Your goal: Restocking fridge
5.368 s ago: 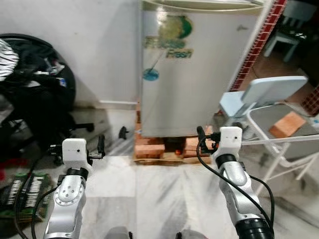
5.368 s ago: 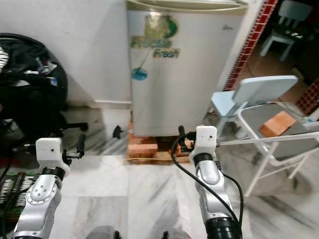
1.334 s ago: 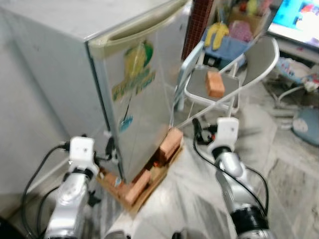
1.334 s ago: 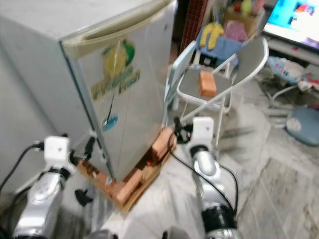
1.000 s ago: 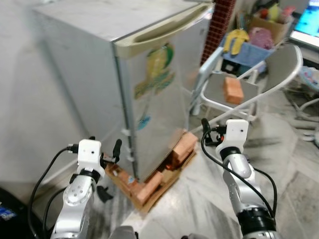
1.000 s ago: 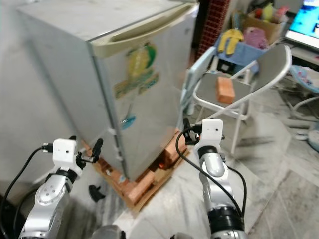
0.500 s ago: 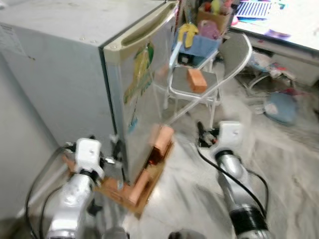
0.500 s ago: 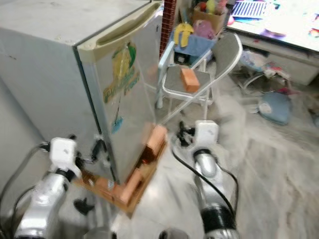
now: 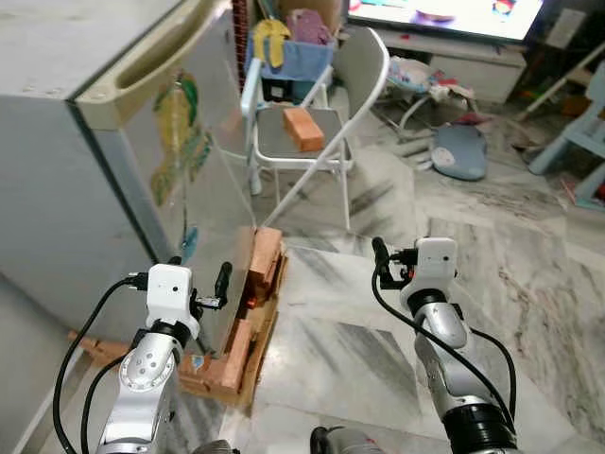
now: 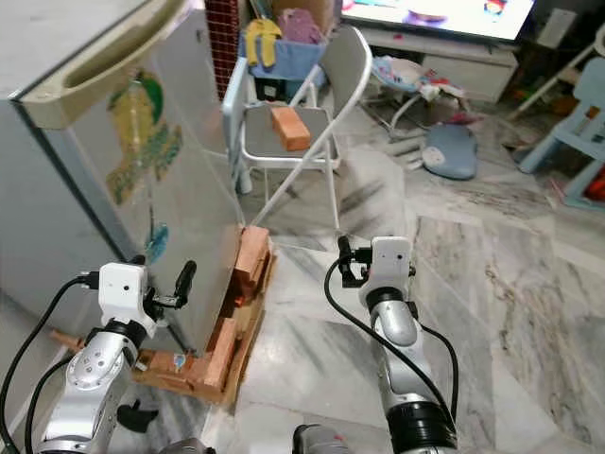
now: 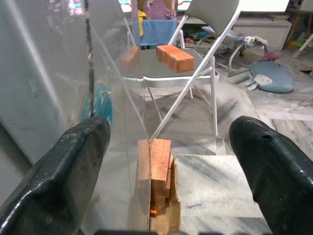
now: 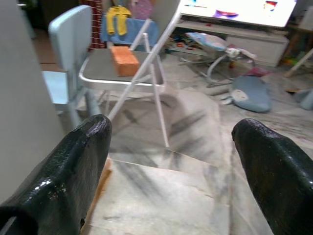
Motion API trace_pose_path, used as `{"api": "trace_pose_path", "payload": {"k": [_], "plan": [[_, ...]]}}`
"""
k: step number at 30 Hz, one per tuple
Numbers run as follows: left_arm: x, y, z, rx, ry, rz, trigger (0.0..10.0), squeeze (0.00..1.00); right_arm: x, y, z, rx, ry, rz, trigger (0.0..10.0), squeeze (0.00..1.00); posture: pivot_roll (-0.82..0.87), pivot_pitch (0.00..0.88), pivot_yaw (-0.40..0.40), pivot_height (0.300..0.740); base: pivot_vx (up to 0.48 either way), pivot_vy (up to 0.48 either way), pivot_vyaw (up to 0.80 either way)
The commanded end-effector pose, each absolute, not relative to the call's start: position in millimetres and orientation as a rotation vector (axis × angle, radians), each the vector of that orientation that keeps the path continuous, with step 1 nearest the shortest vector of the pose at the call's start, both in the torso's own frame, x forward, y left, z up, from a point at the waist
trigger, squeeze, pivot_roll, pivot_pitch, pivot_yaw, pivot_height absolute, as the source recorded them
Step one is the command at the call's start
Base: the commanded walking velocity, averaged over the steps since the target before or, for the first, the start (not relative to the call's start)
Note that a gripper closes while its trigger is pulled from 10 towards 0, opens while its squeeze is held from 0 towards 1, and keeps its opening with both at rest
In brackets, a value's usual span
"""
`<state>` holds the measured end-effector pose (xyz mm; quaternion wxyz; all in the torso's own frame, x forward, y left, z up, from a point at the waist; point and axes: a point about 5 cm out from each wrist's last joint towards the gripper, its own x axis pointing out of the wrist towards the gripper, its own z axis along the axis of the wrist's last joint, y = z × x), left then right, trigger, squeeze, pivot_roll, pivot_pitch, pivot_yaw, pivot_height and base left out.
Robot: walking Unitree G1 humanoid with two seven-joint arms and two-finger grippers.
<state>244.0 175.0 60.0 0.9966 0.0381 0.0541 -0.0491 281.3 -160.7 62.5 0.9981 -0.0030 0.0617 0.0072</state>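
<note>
A small silver fridge [image 9: 66, 170] stands at my left with its door shut; a fruit sticker [image 9: 178, 118] is on the door. It rests on bricks [image 9: 263, 265] and a wooden pallet [image 9: 222, 374]. My left gripper [image 9: 223, 282] is held low, close to the door's bottom corner, open with nothing between its fingers [image 11: 73, 166]. My right gripper [image 9: 382, 259] hovers over the marble floor to the right of the fridge, also open and holding nothing, as the right wrist view shows by its wide-spread fingers [image 12: 73, 166].
A grey folding chair [image 9: 364, 66] with a loose brick [image 9: 302, 128] on its seat stands just beyond the fridge. A blue basket [image 9: 288, 57] of things sits behind it. A blue plush [image 9: 458, 151] lies on the floor, a pale blue chair [image 9: 586, 132] far right.
The whole picture has swung, so the camera has turned; the chair and room to the right now show more. Both arms have swung round too, held low, grippers open.
</note>
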Motion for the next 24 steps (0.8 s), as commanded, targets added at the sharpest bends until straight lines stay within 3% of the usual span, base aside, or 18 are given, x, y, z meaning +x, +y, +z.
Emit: {"api": "trace_pose_path", "payload": {"k": [1,8,15,24], "plan": [[244.3,181.4,65.1,0.097,0.083,-0.056,10.0,0.0,282.1,-158.6,68.1,-0.012,0.106,0.027,10.0,0.0,0.13,0.02,-0.034,0.74,0.0,0.0,0.0],[245.9,197.4,71.3,0.116,0.058,0.038,10.0,0.0,270.3,-159.6,63.0,-0.012,0.139,0.043,10.0,0.0,0.11,0.046,-0.035,0.74,0.0,0.0,0.0],[240.6,201.1,66.4,0.108,0.083,0.025,10.0,0.0,251.9,-163.9,51.3,-0.026,0.2,0.058,10.0,0.0,0.11,0.06,-0.034,0.74,0.0,0.0,0.0],[269.4,193.2,77.3,0.098,0.04,-0.024,10.0,0.0,241.5,-150.1,57.2,-0.011,0.205,0.222,10.0,0.0,0.09,0.078,-0.044,0.74,0.0,0.0,0.0]]}}
